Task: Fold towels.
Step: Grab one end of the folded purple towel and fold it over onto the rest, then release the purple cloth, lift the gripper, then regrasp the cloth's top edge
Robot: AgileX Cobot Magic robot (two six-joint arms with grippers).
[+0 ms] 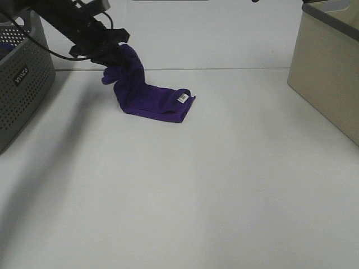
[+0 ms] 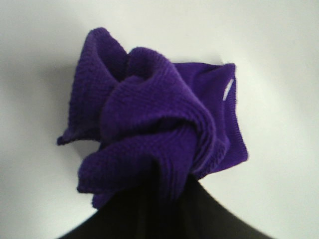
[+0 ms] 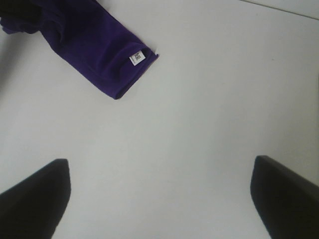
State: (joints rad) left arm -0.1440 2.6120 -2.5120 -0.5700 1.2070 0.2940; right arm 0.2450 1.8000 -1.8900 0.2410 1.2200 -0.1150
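While left fingers (image 2: 149, 219) clamp towel (image 1: 151, 98) at lifted end | tagged end on table (image 1: 224, 179) | right fingers (image 3: 35, 199) apart

One purple towel (image 1: 147, 95) is in sight, and it carries one small white tag (image 1: 182, 98). There is one white worktop (image 1: 196, 196). Two containers are visible, one of each kind: one grey perforated basket (image 1: 22, 84) and one beige bin (image 1: 328, 73). Two end effectors show: one left end effector (image 1: 111, 51) and one right end effector (image 3: 162, 194), the latter seen only in its own wrist view as two dark fingertips (image 3: 35, 196).
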